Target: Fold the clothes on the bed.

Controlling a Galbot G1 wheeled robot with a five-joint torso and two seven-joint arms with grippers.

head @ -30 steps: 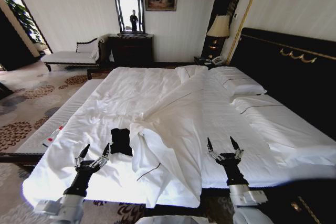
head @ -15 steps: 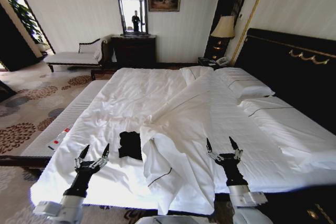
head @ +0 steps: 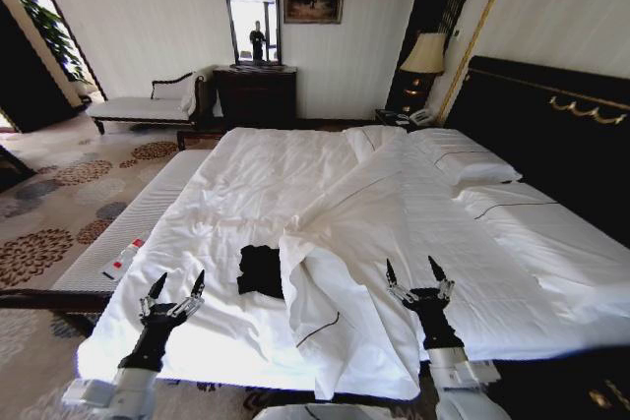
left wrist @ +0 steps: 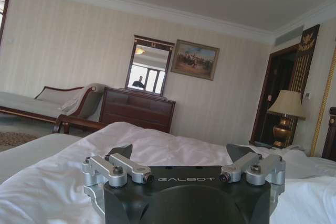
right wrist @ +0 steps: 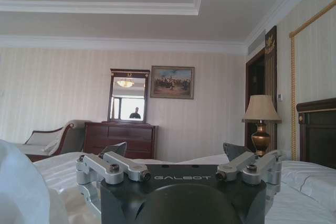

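Clothes (head: 261, 270) half-hidden by duvet fold (head: 325, 292); left pincer (head: 175, 287), right pincer (head: 411, 274) both spread

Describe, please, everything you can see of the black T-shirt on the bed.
The black T-shirt is a small, dark piece of soft-looking fabric, crumpled into a rough patch, not spread flat. No sleeves or lettering can be made out. It lies on the white duvet near the foot of the bed. On its right side a folded-over flap of duvet borders it and may cover its edge. Neither the left gripper nor the right gripper touches it; both are open, nearer the robot.
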